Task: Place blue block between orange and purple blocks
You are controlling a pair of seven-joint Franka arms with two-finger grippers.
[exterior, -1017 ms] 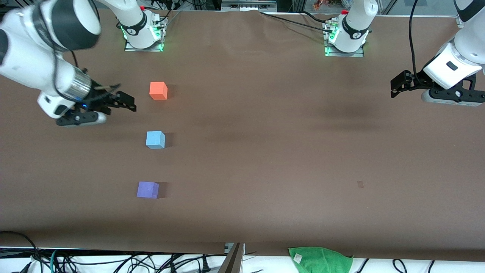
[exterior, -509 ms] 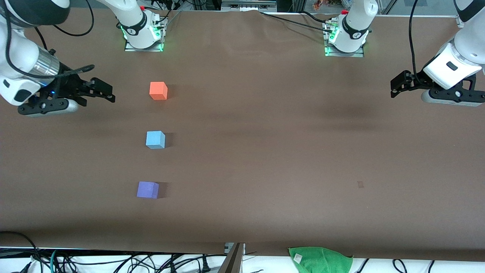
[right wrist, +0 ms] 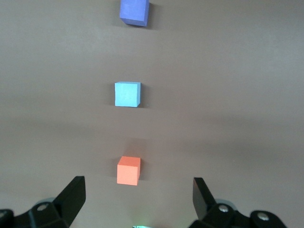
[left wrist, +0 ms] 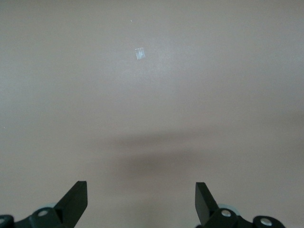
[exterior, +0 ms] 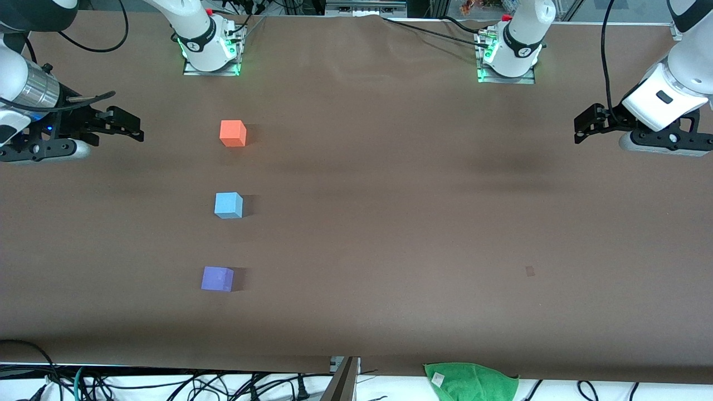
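The blue block (exterior: 228, 205) sits on the brown table in a line between the orange block (exterior: 233, 133), which is farther from the front camera, and the purple block (exterior: 217, 278), which is nearer. All three show in the right wrist view: orange block (right wrist: 128, 170), blue block (right wrist: 127, 94), purple block (right wrist: 135, 12). My right gripper (exterior: 127, 126) is open and empty, raised at the right arm's end of the table, apart from the blocks. My left gripper (exterior: 586, 124) is open and empty over bare table at the left arm's end, waiting.
A green cloth (exterior: 471, 380) lies at the table's near edge. The two arm bases (exterior: 209, 42) (exterior: 509, 47) stand at the edge farthest from the front camera. A small pale mark (left wrist: 140, 53) is on the table surface in the left wrist view.
My right gripper has drawn away from the blocks toward the right arm's end of the table. The blocks and the left arm have not moved.
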